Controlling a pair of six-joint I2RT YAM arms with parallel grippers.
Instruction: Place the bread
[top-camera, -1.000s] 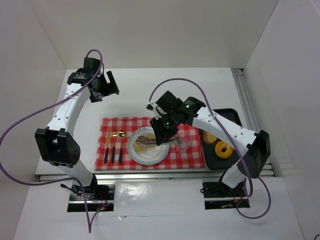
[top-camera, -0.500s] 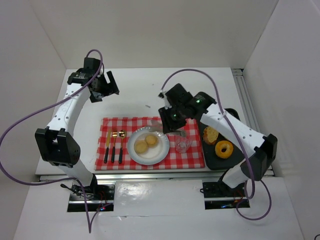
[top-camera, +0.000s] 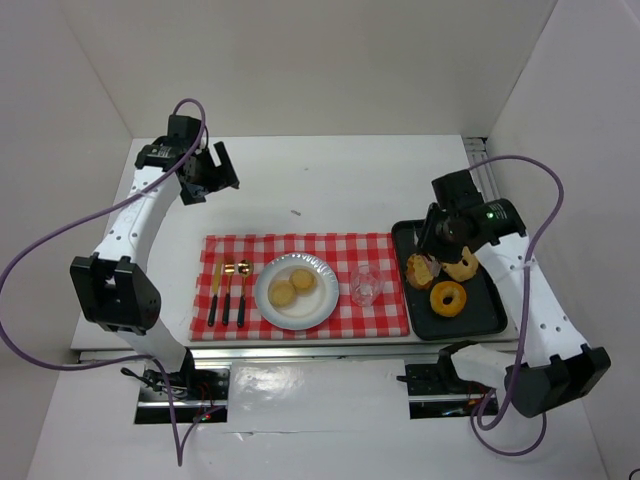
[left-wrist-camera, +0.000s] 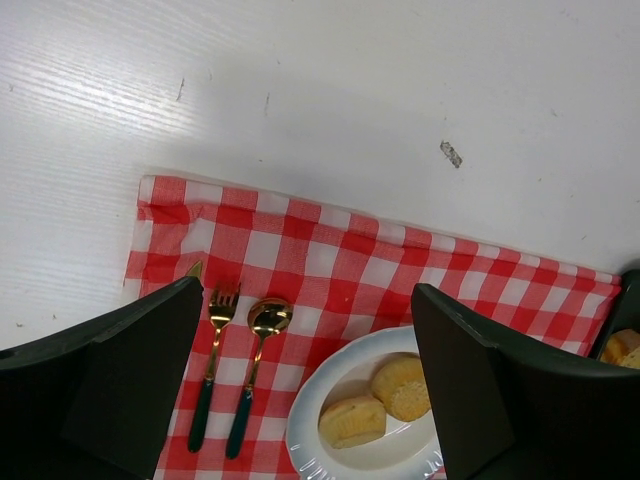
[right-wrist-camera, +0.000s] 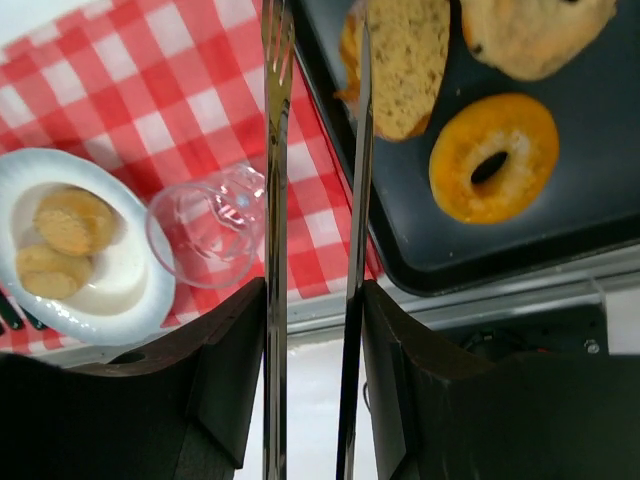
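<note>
Tongs (right-wrist-camera: 277, 150) are clamped in the right gripper (right-wrist-camera: 312, 300), blades slightly apart, one blade crossing one edge of the rough-topped bread piece (right-wrist-camera: 405, 60) on the black tray (right-wrist-camera: 560, 230); two round buns (right-wrist-camera: 70, 220) lie on the white plate (right-wrist-camera: 130, 285). For a sound pickup, the blades should straddle the piece fully before closing, then lift clear of the tray lip and the glass (right-wrist-camera: 205, 225). The left gripper (left-wrist-camera: 305, 300) hangs open and empty above the far edge of the checked cloth (left-wrist-camera: 350, 260).
</note>
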